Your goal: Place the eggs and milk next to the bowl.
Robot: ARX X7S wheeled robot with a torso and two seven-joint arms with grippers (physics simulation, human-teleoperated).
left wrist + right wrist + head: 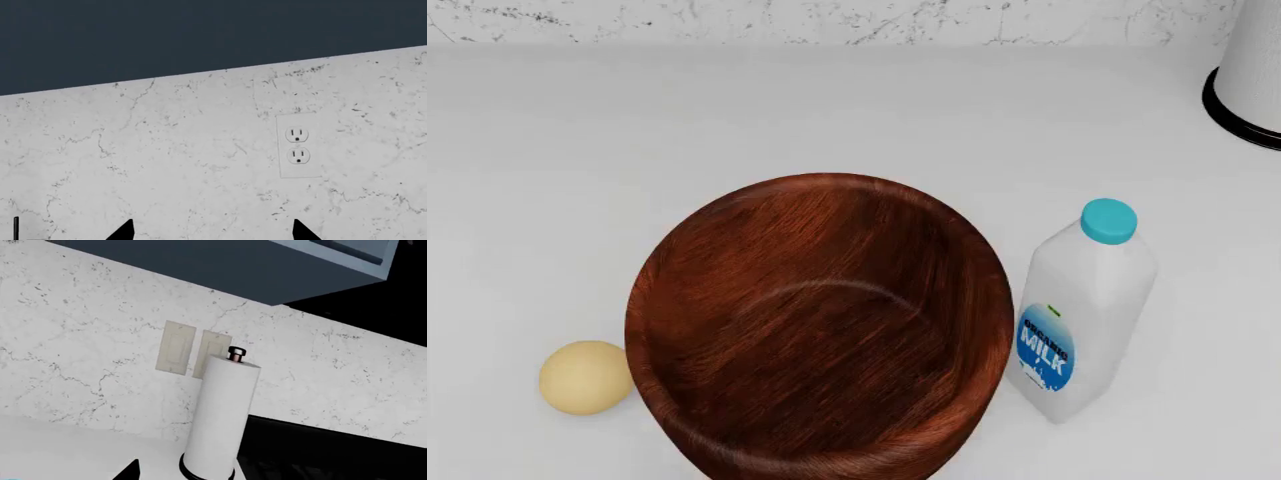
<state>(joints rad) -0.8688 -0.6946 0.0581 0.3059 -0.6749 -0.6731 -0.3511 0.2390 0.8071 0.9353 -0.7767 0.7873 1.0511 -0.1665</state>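
In the head view the reddish-brown wooden bowl (821, 320) sits at the middle front of the white counter. A pale yellow egg (585, 377) lies on the counter just off the bowl's left rim. The milk (1084, 315), a white jug with a teal cap and blue label, stands upright close to the bowl's right rim. Neither gripper shows in the head view. My left gripper (213, 232) is open, its two black fingertips (123, 230) wide apart and empty, facing the marble wall. Of my right gripper (213, 474) both fingertips show, set wide apart with nothing between them.
A tall white paper-towel roll with a black base ring (1252, 70) stands at the back right of the counter, and the right wrist view shows the roll (223, 420) ahead beside a dark surface (333, 450). A wall outlet (298, 146) is set in the marble backsplash.
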